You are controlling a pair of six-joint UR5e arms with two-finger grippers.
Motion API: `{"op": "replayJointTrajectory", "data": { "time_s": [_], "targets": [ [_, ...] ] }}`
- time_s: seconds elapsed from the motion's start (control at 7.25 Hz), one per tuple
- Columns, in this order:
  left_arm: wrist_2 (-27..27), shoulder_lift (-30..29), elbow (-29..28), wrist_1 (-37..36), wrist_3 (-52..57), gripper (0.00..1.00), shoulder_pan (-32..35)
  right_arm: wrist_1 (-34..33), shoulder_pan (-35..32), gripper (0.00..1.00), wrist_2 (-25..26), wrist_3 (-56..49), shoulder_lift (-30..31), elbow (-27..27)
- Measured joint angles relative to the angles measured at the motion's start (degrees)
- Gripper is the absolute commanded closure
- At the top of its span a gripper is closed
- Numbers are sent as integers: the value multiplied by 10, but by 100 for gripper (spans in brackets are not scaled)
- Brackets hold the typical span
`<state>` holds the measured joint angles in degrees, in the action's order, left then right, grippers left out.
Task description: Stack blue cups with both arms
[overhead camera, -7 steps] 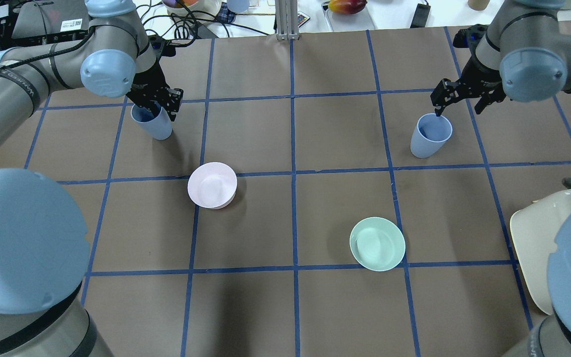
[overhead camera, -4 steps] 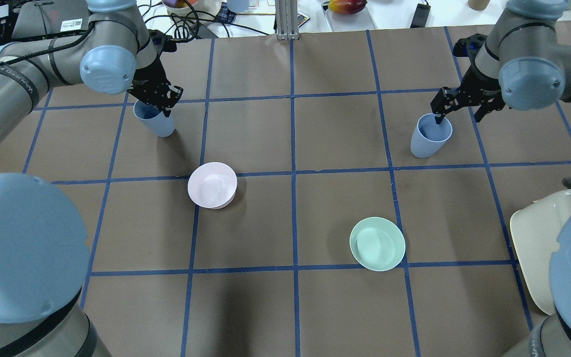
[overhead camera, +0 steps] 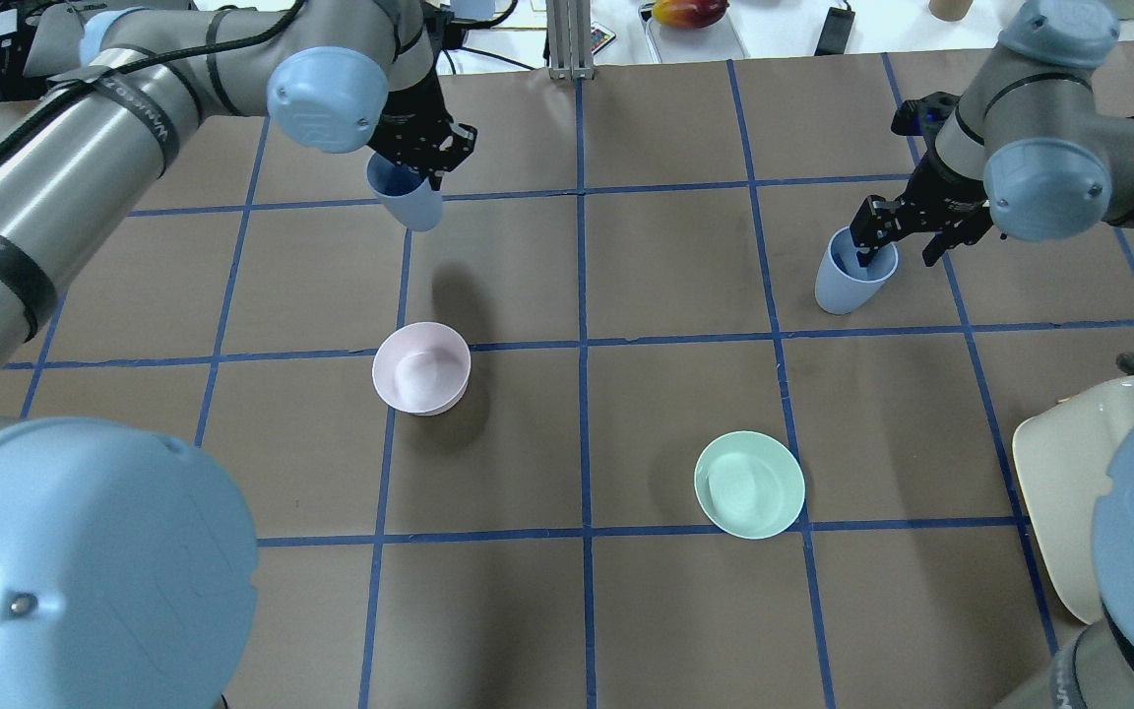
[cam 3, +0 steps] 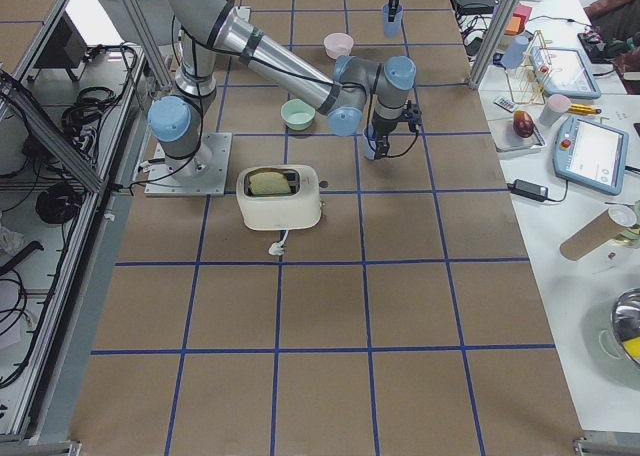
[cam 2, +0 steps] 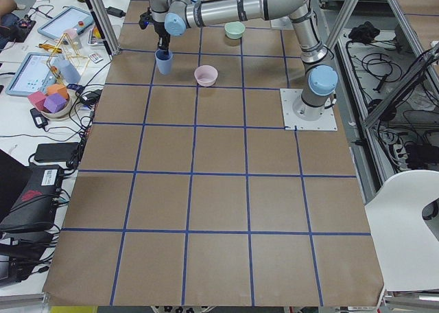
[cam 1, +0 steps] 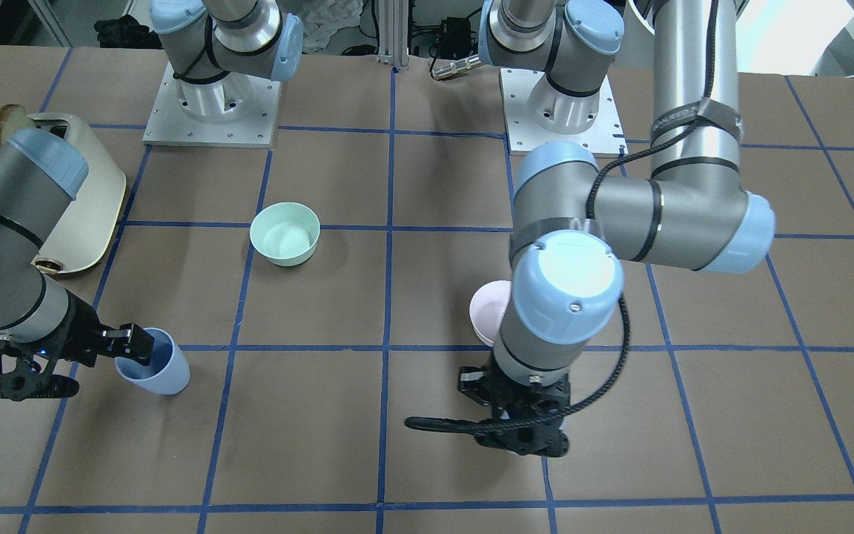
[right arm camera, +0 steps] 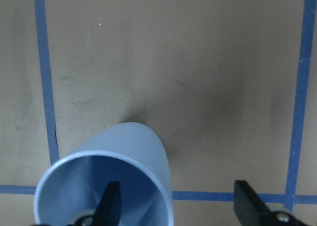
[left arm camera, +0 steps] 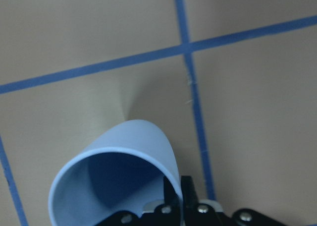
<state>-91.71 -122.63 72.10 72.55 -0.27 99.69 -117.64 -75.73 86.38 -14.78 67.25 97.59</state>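
One blue cup (overhead camera: pixel 410 204) hangs above the table in my left gripper (overhead camera: pixel 425 165), which is shut on its rim. The left wrist view shows the cup (left arm camera: pixel 124 156) with its wall pinched between the fingers (left arm camera: pixel 173 189). The front view hides this cup under the left wrist. The second blue cup (overhead camera: pixel 848 278) stands upright on the table at the right. My right gripper (overhead camera: pixel 897 251) is open and straddles its right wall. In the right wrist view one finger (right arm camera: pixel 111 201) is inside the cup (right arm camera: pixel 114 171) and the other is outside.
A pale pink bowl (overhead camera: pixel 421 366) sits left of centre and a mint-green bowl (overhead camera: pixel 749 484) right of centre, both nearer the robot than the cups. A cream toaster (overhead camera: pixel 1059 483) stands at the right edge. Clutter lies beyond the table's far edge.
My left gripper has lifted its blue cup off the table and carried it right, toward the centre. My right gripper has sunk slightly, with one finger deeper in the other cup.
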Motion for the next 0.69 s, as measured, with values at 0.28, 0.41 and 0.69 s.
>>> {"op": "replayJointTrajectory", "data": {
  "time_s": [0.28,0.41,0.69],
  "targets": [
    [27,-7,3,8,-36,100,64,0,0,67,-5,-2,1,0],
    [33,-11,17,8,-42,100,90,0,0,70,-4,-4,1,0],
    [39,-15,54,1,-44,100,122,0,0,74,0,-9,2,0]
  ]
}}
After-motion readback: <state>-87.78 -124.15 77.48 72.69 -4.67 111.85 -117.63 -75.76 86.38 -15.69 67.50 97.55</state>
